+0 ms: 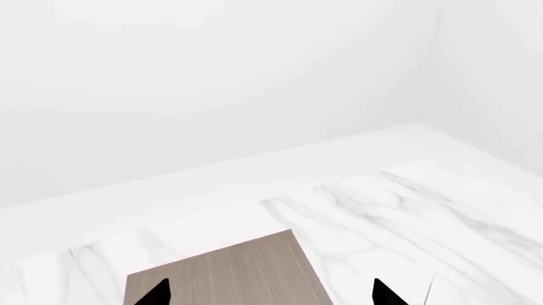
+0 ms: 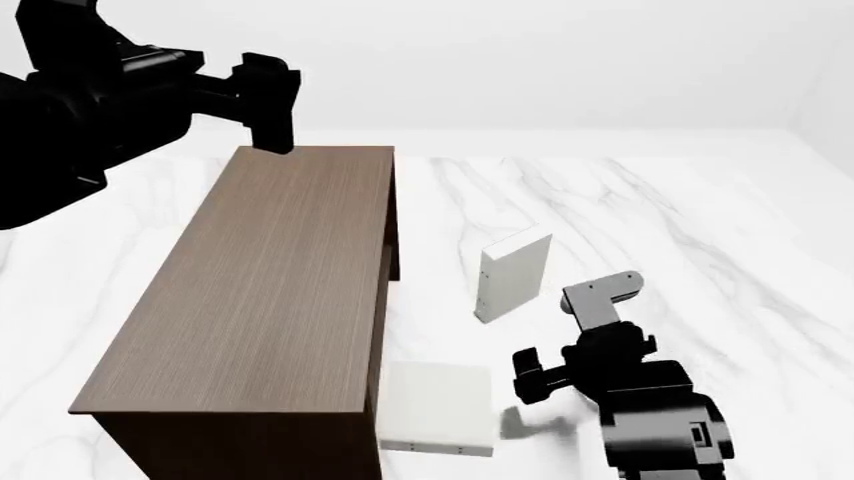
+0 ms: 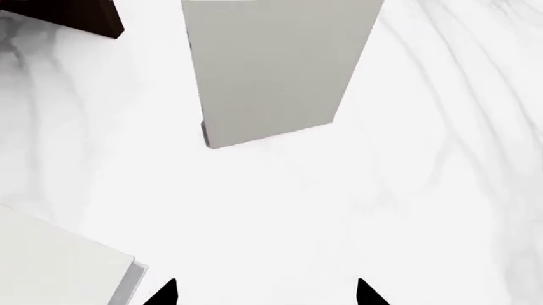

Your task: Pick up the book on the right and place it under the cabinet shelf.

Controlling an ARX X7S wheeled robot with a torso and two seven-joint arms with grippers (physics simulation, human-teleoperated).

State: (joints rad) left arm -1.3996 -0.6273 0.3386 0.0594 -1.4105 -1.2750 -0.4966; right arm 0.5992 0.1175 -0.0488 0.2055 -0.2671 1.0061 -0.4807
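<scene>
The book (image 2: 518, 275), thin and pale grey-white, stands upright on the marble floor to the right of the cabinet shelf (image 2: 267, 280), a long dark brown box with a flat top. In the right wrist view the book (image 3: 271, 70) stands ahead of my right gripper (image 3: 264, 295), which is open with bare floor between its tips. In the head view my right gripper (image 2: 525, 375) is low, in front of the book and apart from it. My left gripper (image 2: 274, 110) hangs open over the cabinet's far end (image 1: 229, 273), holding nothing (image 1: 271, 295).
A thicker white book (image 2: 434, 405) lies flat by the cabinet's near right corner, just left of my right gripper, and shows in the right wrist view (image 3: 51, 260). White marble floor (image 2: 694, 230) stretches to the right. A white wall stands behind.
</scene>
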